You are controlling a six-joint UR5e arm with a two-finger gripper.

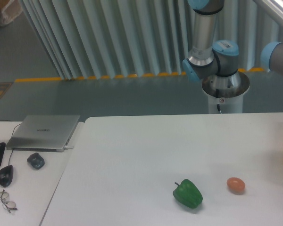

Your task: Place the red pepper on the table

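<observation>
A green pepper (187,193) lies nearest on the table (132,155), an orange-brown egg-shaped thing (236,185) just beside it. Farther left, a desk (23,197) holds glasses (6,200), mouse (5,175) and laptop (45,132). Red pepper and claw are out of view.

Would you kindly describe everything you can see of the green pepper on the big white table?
The green pepper is a glossy, lobed bell pepper with a short dark stem at its upper left end. It lies on its side on the table, near the front edge, casting a small shadow beneath it. Nothing else touches it: the orange-brown egg-shaped thing sits apart to its right, and no gripper is near. It looks whole and undamaged.
</observation>
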